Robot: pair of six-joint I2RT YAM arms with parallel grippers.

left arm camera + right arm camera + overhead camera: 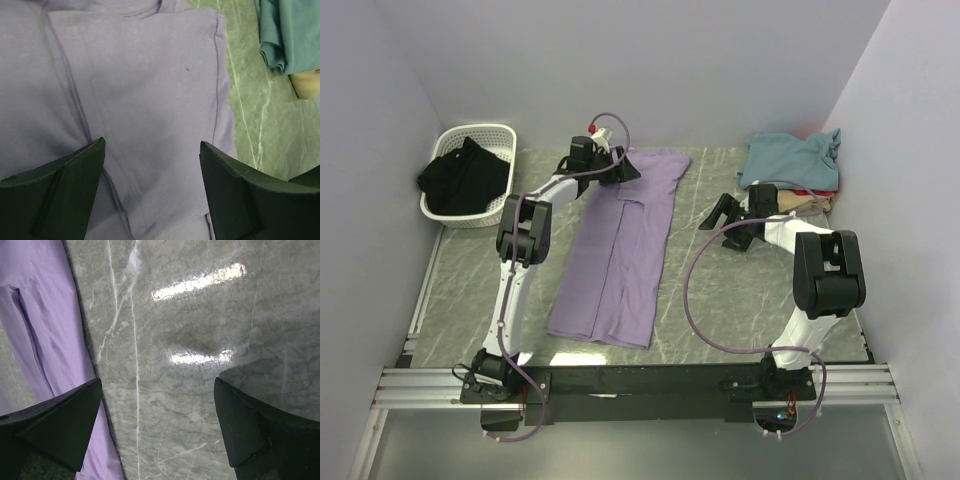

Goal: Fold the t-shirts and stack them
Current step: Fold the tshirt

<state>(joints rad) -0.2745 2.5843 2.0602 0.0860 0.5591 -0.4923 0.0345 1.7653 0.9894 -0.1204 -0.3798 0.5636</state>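
Note:
The lavender t-shirt [620,250] lies on the marble table as a long strip, its sides folded inward. My left gripper [626,166] is open and empty over the shirt's far end; in the left wrist view the folded fabric [150,90] fills the space between the jaws of that gripper [152,150]. My right gripper [717,214] is open and empty over bare table right of the shirt; in the right wrist view this gripper [157,390] has the shirt's edge [45,320] at its left. A teal shirt [790,158] tops a stack with red [817,193] and tan [807,203] shirts at the far right.
A white laundry basket [488,135] holding dark clothing [465,175] stands at the far left corner. Lavender walls enclose the table on three sides. The teal shirt [290,35] and tan shirt [306,84] show at the right of the left wrist view.

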